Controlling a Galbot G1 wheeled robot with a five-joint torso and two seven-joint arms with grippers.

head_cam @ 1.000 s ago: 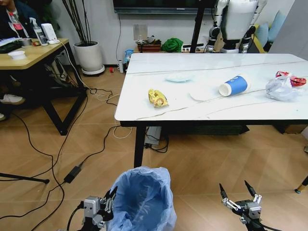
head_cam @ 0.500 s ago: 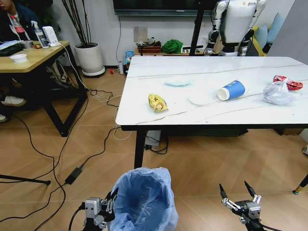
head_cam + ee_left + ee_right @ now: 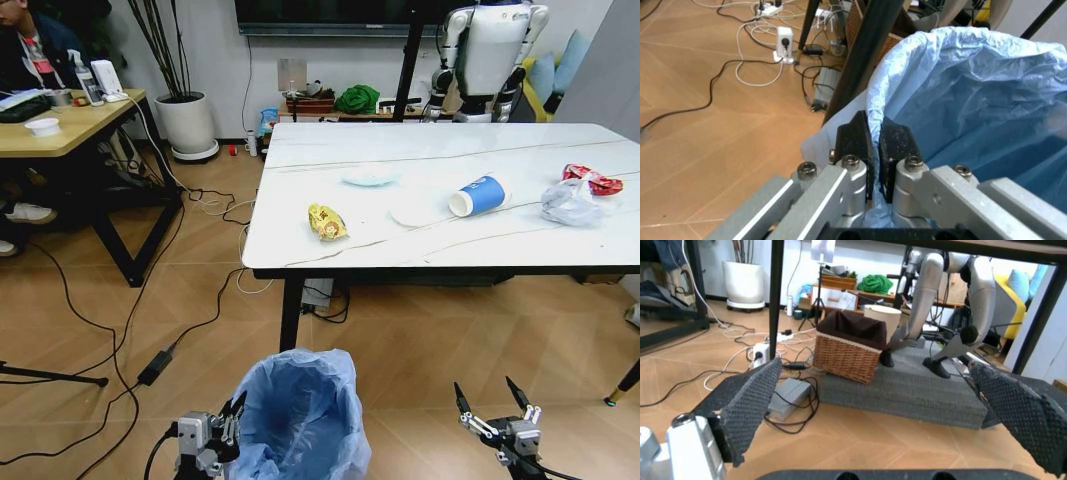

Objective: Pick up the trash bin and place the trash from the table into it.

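Left gripper (image 3: 873, 150) was clenched on the trash bin (image 3: 300, 415) rim; its thin liner looked flimsy, slippery. Right gripper (image 3: 492, 402) hung released.

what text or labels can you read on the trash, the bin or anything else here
None can be read.
Blue-and-white paper cup: white marks on its side, too small to read.
Yellow snack packet: printing, too blurred.
Red wrapper: too small.
Trash bin, held at its rim by the left gripper: plain blue liner, no lettering.
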